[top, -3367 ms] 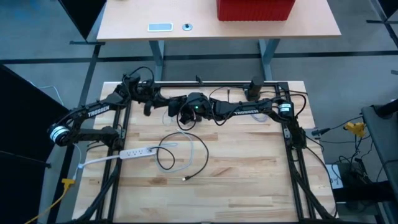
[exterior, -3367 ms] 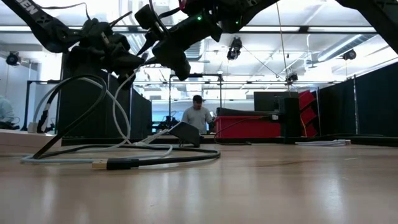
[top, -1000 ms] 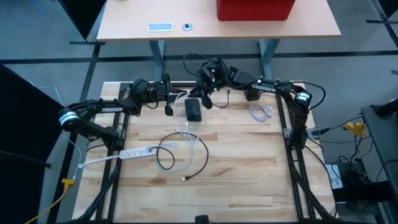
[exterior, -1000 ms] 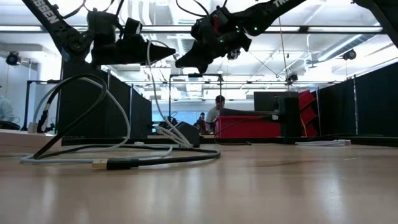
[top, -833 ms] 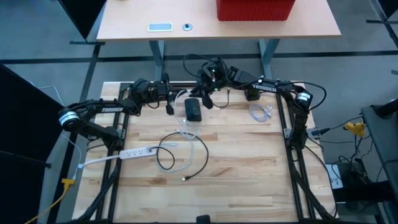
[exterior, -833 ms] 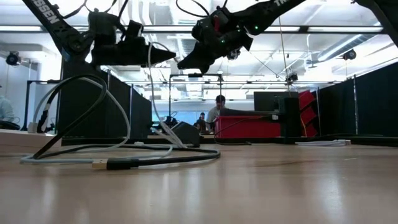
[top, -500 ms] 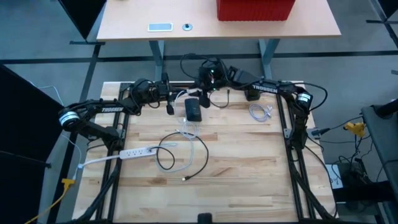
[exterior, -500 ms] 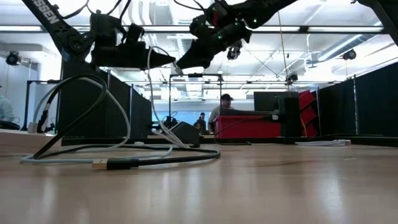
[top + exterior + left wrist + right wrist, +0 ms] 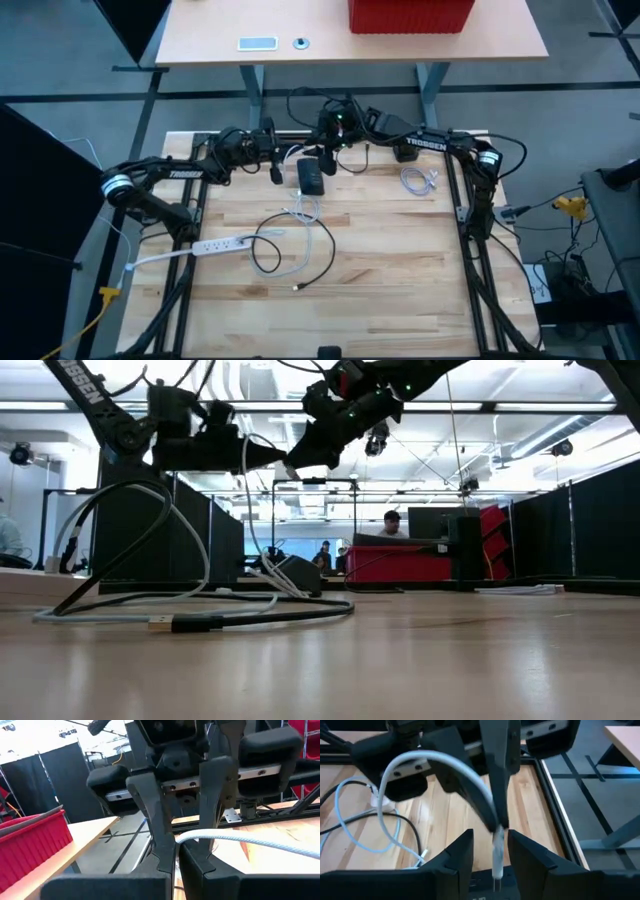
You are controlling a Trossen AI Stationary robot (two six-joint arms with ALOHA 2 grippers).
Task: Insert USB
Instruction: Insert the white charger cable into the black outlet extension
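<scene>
The white USB cable (image 9: 447, 775) hangs upper centre above the light wooden slatted table (image 9: 380, 270), clamped by the left gripper (image 9: 275, 456); the right gripper (image 9: 492, 845) stands parted around its plug. Dark-curtained room behind.

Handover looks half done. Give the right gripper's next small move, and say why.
Probably close the right gripper on the white cable. The cable's free end hangs between its open fingers, apparently untouched, while the shut left gripper pinches the cable just above. A second grip should come before the left lets go.
</scene>
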